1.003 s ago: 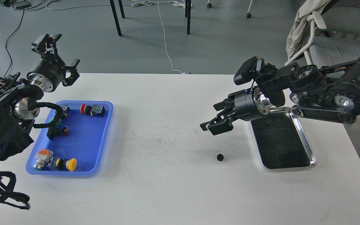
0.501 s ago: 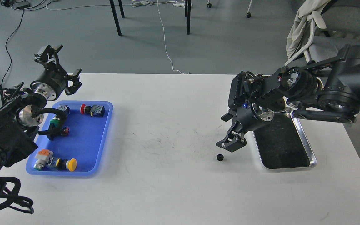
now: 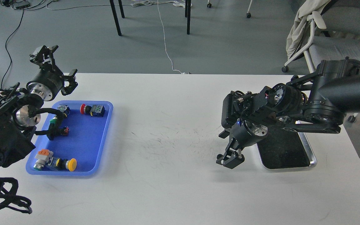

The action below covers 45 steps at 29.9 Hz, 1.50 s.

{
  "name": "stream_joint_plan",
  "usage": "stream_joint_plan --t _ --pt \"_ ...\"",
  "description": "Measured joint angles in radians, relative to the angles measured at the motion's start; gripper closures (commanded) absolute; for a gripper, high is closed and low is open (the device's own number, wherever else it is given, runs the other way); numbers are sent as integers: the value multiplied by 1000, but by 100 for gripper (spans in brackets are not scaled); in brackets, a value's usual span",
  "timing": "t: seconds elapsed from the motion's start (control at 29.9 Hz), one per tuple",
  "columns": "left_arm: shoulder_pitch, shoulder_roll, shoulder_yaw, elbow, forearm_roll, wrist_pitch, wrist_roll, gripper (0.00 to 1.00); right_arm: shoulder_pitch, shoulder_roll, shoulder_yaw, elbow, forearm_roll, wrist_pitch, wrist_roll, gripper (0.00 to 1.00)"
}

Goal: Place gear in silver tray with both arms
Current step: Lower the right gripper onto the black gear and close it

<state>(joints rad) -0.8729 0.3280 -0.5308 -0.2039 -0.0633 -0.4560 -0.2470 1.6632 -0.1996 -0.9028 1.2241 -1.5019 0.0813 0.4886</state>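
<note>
The small black gear point(image 3: 219, 155) lies on the white table, just left of the silver tray point(image 3: 312, 153), and is partly hidden behind my right gripper's fingers. My right gripper point(image 3: 229, 160) points down at the table right at the gear, with its jaws apart; whether they touch the gear does not show. The silver tray has a dark bottom and is partly covered by my right arm. My left gripper point(image 3: 60, 62) is open and empty, raised above the table's far left corner.
A blue plastic tray point(image 3: 105, 137) with several push-button switches stands at the left, partly under my left arm. A chair with cloth point(image 3: 305, 25) stands beyond the table's far right corner. Table legs and cables are on the floor behind.
My right gripper has swung down and toward me, from beside the silver tray's far end to the gear on the table. My left gripper has shifted only slightly.
</note>
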Motion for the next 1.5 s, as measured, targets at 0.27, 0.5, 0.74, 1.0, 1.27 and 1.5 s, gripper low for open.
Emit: stream_joint_plan --t 0.27,0.5,0.74,1.0,1.27,1.5 --pt "-4 1 0 -1 -1 -5 -2 2 -63 2 -36 -56 2 0 0 8" --pt "-4 13 -2 -2 -3 -8 -8 2 -101 40 -36 -104 5 0 0 19" --pt "-6 19 -5 -3 -10 -9 -9 2 -101 97 -39 -116 3 1 0 33" --pt "-7 23 -5 -3 -10 -9 -11 1 -107 106 -48 -139 0 26 0 39" --pt "-4 23 -6 -9 -23 -16 -24 1 -125 112 -47 -167 2 28 0 45" --pt "-4 23 -5 -9 -24 -17 -24 1 -127 127 -47 -171 2 28 0 57"
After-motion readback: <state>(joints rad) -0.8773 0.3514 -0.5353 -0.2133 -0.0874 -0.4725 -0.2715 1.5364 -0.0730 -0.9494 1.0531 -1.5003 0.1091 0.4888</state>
